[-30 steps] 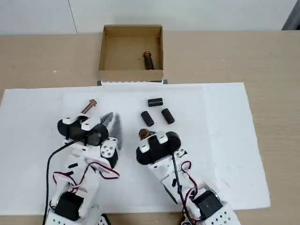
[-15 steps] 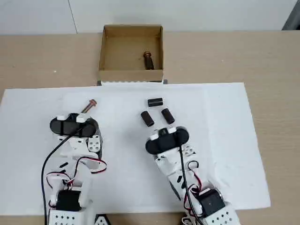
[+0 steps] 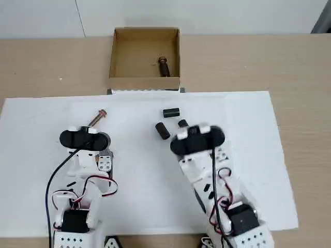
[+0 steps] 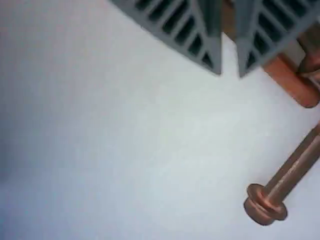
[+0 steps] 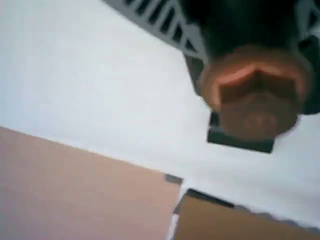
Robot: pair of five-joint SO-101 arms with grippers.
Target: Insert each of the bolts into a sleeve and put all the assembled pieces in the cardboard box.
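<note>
The open cardboard box [image 3: 119,57] stands at the back with one sleeved bolt [image 3: 163,66] inside. A copper bolt [image 3: 98,117] lies on the white paper just beyond the left arm [image 3: 85,139]. The left wrist view shows this bolt [image 4: 280,192] beside my left gripper [image 4: 229,55], whose fingers are almost together with nothing seen between them. My right gripper [image 5: 250,115] is shut on a second bolt [image 5: 255,97], hex head toward the camera. The right arm [image 3: 198,138] hangs over the black sleeves [image 3: 162,130], and a dark sleeve [image 5: 240,141] shows just past the held bolt.
A third black sleeve [image 3: 171,112] lies nearer the box, and another [image 3: 182,123] peeks out beside the right arm. A copper-coloured rod end [image 4: 292,85] shows by the left fingertips. The white paper [image 3: 248,155] covers the near table; bare wood [image 3: 289,62] surrounds the box.
The right arm has moved forward and to the right with its bolt, up to the sleeves. The left arm has swung left and its gripper has tucked under the wrist.
</note>
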